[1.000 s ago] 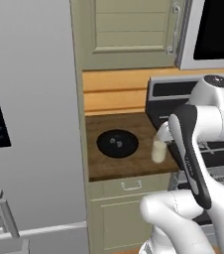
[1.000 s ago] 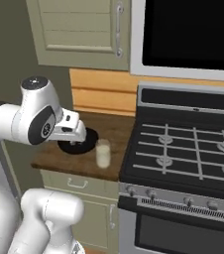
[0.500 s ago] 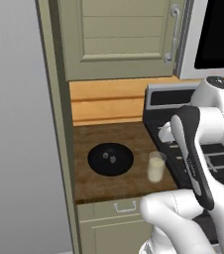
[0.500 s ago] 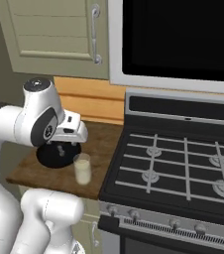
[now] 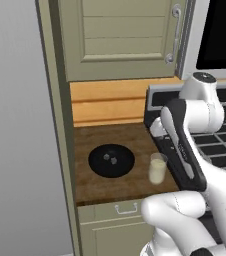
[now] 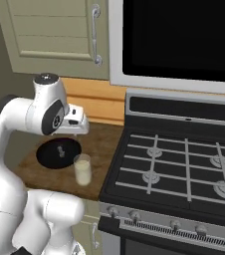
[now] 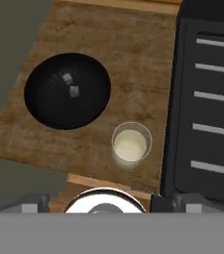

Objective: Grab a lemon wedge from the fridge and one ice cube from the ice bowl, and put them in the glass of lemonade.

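Observation:
The black ice bowl (image 5: 111, 160) (image 6: 59, 152) (image 7: 67, 91) lies on the wooden counter and holds two small grey ice cubes (image 7: 74, 91). The glass of lemonade (image 5: 158, 168) (image 6: 82, 170) (image 7: 130, 144) stands upright just right of the bowl, near the counter's front edge. My gripper (image 6: 75, 130) hangs above the counter, over the gap between bowl and glass, pointing down. Its fingertips are hidden, so its state is unclear. The fridge's plain grey front (image 5: 20, 125) fills the left. The lemon wedge is out of view.
A black stove (image 6: 184, 169) (image 7: 208, 99) with grates adjoins the counter on the right. Beige cabinets (image 5: 120, 40) hang above, and a microwave (image 6: 184, 40) sits over the stove. A drawer (image 5: 125, 210) is under the counter.
The base has driven right, so the whole scene slid left. The fridge's panel and handles left the view. Bowl and glass now appear larger and nearer. The arm's pose has changed a little.

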Controlling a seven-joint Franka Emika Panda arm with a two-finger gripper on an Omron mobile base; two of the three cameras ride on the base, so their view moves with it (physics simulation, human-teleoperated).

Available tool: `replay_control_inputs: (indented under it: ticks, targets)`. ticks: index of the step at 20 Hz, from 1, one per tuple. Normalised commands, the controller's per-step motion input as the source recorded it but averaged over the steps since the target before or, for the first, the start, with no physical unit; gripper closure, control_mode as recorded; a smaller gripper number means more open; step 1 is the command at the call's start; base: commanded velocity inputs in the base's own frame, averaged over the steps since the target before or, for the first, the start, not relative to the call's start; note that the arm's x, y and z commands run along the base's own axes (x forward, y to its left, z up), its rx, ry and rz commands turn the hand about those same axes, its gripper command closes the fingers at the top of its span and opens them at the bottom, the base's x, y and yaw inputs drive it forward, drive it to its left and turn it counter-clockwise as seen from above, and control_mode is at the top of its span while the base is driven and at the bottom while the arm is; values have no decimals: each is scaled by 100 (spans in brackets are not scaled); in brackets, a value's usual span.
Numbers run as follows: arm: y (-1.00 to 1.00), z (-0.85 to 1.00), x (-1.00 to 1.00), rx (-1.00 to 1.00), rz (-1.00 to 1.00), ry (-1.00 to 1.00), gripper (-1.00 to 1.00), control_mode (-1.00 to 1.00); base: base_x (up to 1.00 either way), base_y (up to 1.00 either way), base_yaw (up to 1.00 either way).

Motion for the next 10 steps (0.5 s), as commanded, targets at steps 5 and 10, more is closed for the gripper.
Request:
replay_control_inputs:
  ticks: [5, 10]
  targets:
    - [27, -28, 87, -13, 19, 20, -100, -100, 0, 0, 0]
    - [6, -64, 51, -3, 22, 13, -100, -100, 0, 0, 0]
